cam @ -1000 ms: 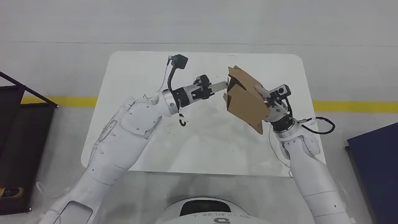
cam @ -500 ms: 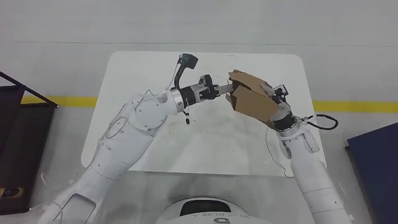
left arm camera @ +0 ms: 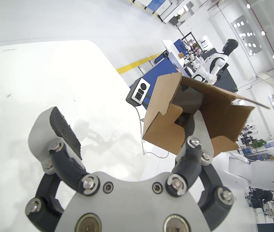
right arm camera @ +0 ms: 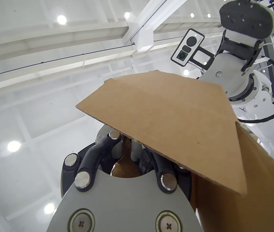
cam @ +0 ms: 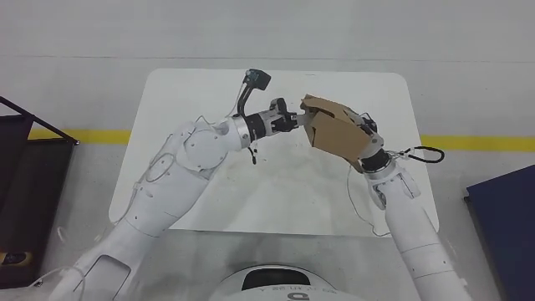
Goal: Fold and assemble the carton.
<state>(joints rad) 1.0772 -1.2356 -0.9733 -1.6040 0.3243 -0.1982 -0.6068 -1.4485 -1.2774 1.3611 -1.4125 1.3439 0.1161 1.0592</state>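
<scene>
The left gripper (left arm camera: pixel 127 126) has its fingers (left arm camera: pixel 64 134) spread wide. The one with the black ribbed pad stands free above the bare white tabletop (left arm camera: pixel 30 85). The other reaches in at the open end of the brown corrugated cardboard carton (left arm camera: pixel 207 112) and touches the edge of a notched end flap (left arm camera: pixel 166 131). Nothing is pinched between them.

The right gripper (right arm camera: pixel 127 150) has its fingers (right arm camera: pixel 107 146) drawn together on a cardboard panel of the carton, at the end away from the left gripper. A large flap (right arm camera: pixel 166 121) folds across just in front of them and hides their tips.

From above, the carton (cam: pixel 334 130) hangs clear of the tabletop and tilted. It is over the right half and nearer the far edge than the near edge. The left gripper (cam: pixel 298 119) is at the end that faces the left edge, and the right gripper (cam: pixel 365 145) is at the end that faces the near right corner. The carton is partly opened into a tube, and the flaps at its open end stand loose and unfolded.

A yellow floor stripe (cam: pixel 84 135) runs past the left and right edges of the tabletop. A black frame (cam: pixel 33 125) stands on the floor off the left edge, and a dark blue panel (cam: pixel 506 217) lies off the right edge near the near corner.
</scene>
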